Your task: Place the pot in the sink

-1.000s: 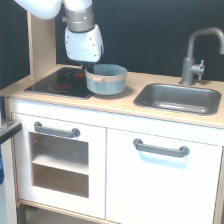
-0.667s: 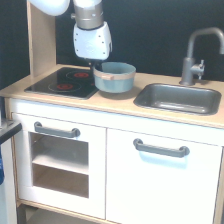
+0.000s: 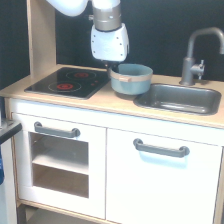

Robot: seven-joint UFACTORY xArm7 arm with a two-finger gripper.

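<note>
Gripper [image 3: 113,67] pinches toy pot [image 3: 131,79] by its far-left rim; looks light, rigid, maybe slippery; sink [image 3: 176,107] just right

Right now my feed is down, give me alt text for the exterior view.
The white arm's tool holds the pot by its rim, just above the wooden countertop between the black stovetop and the grey sink. A grey faucet stands behind the sink; white cabinet doors sit below.
</note>
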